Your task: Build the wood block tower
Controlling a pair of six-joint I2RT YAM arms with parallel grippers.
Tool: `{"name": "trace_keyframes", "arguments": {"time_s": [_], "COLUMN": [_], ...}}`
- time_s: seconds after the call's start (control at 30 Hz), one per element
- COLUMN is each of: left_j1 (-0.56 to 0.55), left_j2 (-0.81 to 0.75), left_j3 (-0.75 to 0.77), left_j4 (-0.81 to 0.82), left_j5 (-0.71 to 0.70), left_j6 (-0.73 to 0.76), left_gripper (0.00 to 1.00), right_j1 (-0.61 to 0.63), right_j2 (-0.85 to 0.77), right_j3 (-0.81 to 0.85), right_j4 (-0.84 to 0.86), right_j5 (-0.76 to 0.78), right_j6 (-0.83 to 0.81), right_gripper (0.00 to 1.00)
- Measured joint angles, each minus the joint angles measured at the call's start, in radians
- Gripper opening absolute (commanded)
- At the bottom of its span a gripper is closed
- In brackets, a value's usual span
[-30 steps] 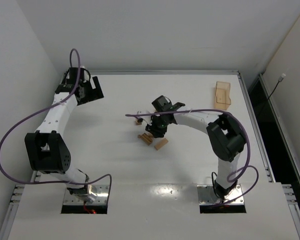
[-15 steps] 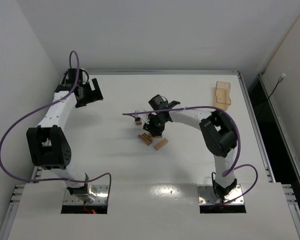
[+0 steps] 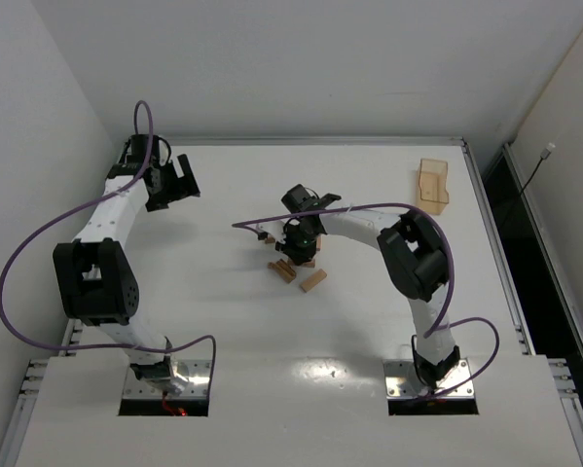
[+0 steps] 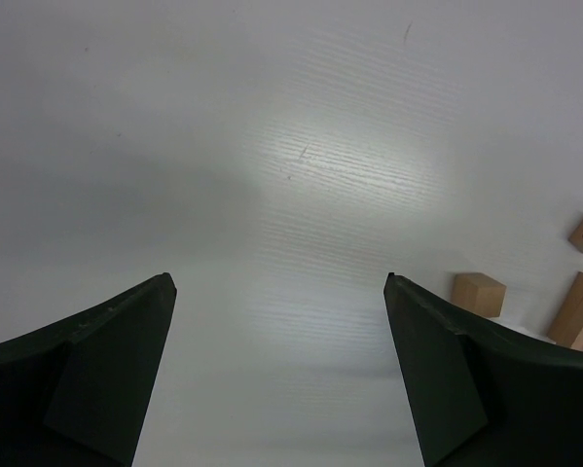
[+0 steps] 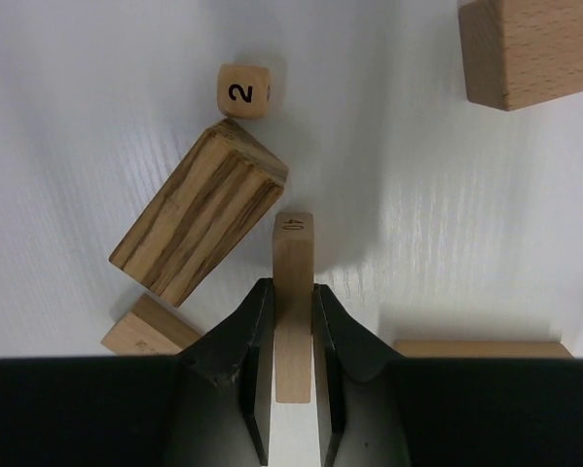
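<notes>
One bar (image 5: 293, 255) is clamped in the right pincer (image 5: 293, 290), among loose blocks (image 3: 313, 280) at worktop (image 3: 223, 311) centre. Left pincer (image 4: 279, 280) is released, far left. Striped block (image 5: 200, 226) just beside could be knocked if the bar is lifted skewed.

The one that stands out for you is the striped block (image 5: 199, 214), tan with dark brown grain bands along its length. Just above the striped block, the cube (image 5: 243, 91) is pale tan with a black 2 printed on it. Just right of the striped block, the thin bar (image 5: 293, 243) is plain light tan against the black right gripper (image 5: 292, 289). Further up and right, the plain block (image 5: 529, 49) is a warmer, even tan. The table (image 5: 96, 97) is white. Your left gripper (image 4: 276, 278) is black too, the arms (image 3: 111, 219) are white with black joints, the cables (image 3: 3, 287) are purple and the tray (image 3: 432, 183) is orange-tan.
</notes>
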Motion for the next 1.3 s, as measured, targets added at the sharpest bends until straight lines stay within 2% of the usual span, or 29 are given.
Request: {"name": "trace_keyframes", "arguments": {"time_s": [0.07, 0.33, 0.57, 0.7, 0.9, 1.13, 1.3], "left_j1": [0.000, 0.000, 0.000, 0.000, 0.000, 0.000, 0.000], "left_j2": [0.003, 0.005, 0.005, 0.004, 0.004, 0.004, 0.004], "left_j3": [0.001, 0.002, 0.002, 0.002, 0.002, 0.002, 0.005], "left_j4": [0.002, 0.004, 0.018, 0.023, 0.023, 0.023, 0.024], "left_j5": [0.003, 0.019, 0.058, 0.070, 0.067, 0.065, 0.061], "left_j6": [0.000, 0.000, 0.000, 0.000, -0.004, -0.004, -0.003], "left_gripper": [0.87, 0.87, 0.87, 0.87, 0.87, 0.87, 0.87], "right_j1": [0.001, -0.010, -0.137, -0.229, -0.362, -0.431, -0.463], "right_j2": [0.002, -0.010, -0.154, -0.220, -0.272, -0.275, -0.270], "right_j3": [0.005, 0.023, 0.069, 0.059, -0.085, -0.317, -0.364], "right_j4": [-0.009, -0.061, -0.028, 0.024, 0.069, 0.140, 0.182], "right_j5": [0.000, -0.069, -0.264, -0.272, -0.158, -0.221, -0.258], "right_j6": [-0.003, 0.056, 0.302, 0.451, 0.694, 0.938, 1.050], "right_gripper": [0.00, 0.00, 0.00, 0.00, 0.00, 0.00, 0.00]}}
